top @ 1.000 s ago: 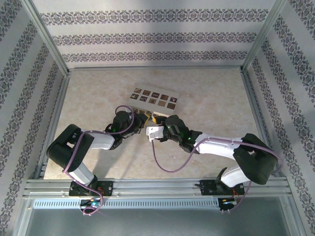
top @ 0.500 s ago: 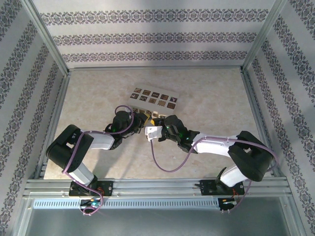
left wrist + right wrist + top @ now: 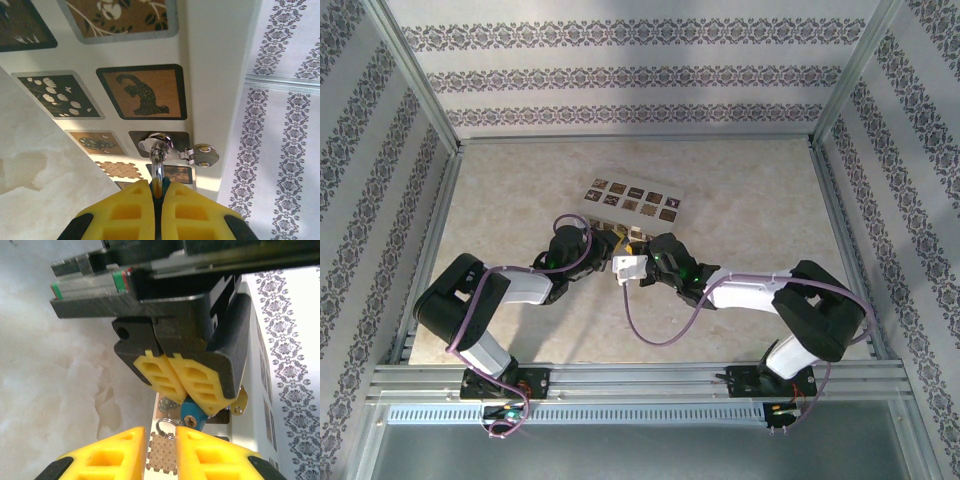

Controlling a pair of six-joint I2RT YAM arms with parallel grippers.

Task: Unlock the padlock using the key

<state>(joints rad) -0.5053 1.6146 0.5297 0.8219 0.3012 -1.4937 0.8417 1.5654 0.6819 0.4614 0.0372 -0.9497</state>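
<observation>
My left gripper (image 3: 157, 194) is pinched shut on the padlock's silver shackle (image 3: 158, 170), which rises from my yellow pads at the bottom centre of the left wrist view. Just above it, a silver hasp plate lies flat to the right, fixed to the patterned box (image 3: 145, 95). From my right wrist, the left pads fill the middle of the frame with the blue padlock (image 3: 190, 419) poking out beneath them, its keyhole facing me. My right gripper (image 3: 160, 440) sits at the bottom edge just below the padlock, its jaws narrowed to a slim gap and, as far as I can see, clamping nothing. The key ring (image 3: 165, 428) hangs right at that gap, left of the lock body, and I cannot tell whether my tips touch it.
</observation>
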